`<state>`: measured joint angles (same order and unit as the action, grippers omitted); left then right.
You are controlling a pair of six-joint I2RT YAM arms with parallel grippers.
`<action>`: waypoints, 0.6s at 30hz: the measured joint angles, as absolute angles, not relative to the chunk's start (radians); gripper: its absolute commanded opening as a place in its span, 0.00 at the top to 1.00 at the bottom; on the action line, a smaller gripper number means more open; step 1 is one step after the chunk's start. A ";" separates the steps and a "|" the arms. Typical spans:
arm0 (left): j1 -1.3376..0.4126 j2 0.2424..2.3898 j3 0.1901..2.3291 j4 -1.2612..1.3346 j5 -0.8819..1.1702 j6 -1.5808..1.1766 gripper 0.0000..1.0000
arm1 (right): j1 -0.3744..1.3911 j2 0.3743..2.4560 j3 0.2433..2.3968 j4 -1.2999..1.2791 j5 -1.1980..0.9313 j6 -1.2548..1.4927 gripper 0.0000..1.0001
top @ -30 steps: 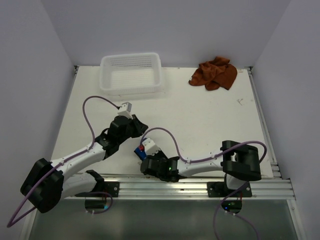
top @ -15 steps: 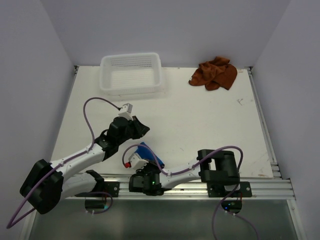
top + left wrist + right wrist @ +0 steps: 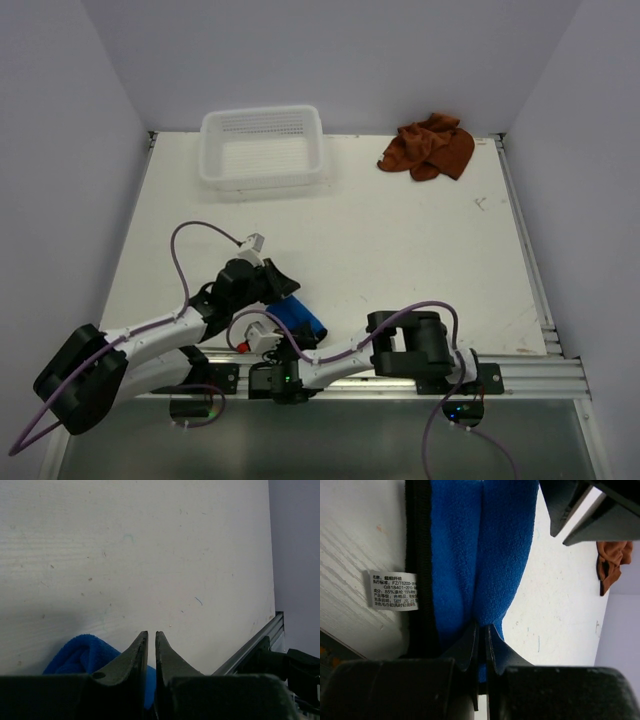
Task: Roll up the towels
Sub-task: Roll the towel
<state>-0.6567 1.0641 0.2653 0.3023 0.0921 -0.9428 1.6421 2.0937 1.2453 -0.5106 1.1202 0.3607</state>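
The bright blue towel [image 3: 300,318] lies bunched near the table's front edge, left of centre. My right gripper [image 3: 482,630] is shut on a fold of the blue towel [image 3: 485,545], with cloth pinched between its fingers. In the top view the right gripper [image 3: 275,335] reaches in from the near side. My left gripper [image 3: 288,290] sits right over the towel's far end. Its fingers [image 3: 142,645] are closed to a thin slit with nothing between the tips, and the blue towel [image 3: 82,652] shows below them. The rust-brown towel [image 3: 430,147] lies crumpled at the back right.
A white mesh basket [image 3: 262,148] stands at the back left. The aluminium rail [image 3: 400,372] runs along the near edge, just behind the right wrist. A white care label [image 3: 394,590] hangs from the towel's dark hem. Grey walls enclose the table's sides.
The right arm has swung left and toward the near edge, dragging the blue towel with it. The left gripper has come nearer, down over the towel, and closed slightly.
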 measured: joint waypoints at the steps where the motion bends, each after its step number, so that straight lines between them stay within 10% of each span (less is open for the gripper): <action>1: -0.663 1.054 0.260 0.303 0.091 -0.949 0.86 | 1.643 2.099 1.250 -0.516 1.122 0.356 1.00; 12: -0.699 1.068 0.172 0.374 0.075 -0.982 0.86 | 1.651 2.127 1.275 -0.544 1.134 0.322 1.00; 18: -0.704 1.088 0.111 0.438 0.056 -1.001 0.87 | 1.651 2.124 1.272 -0.537 1.131 0.323 0.84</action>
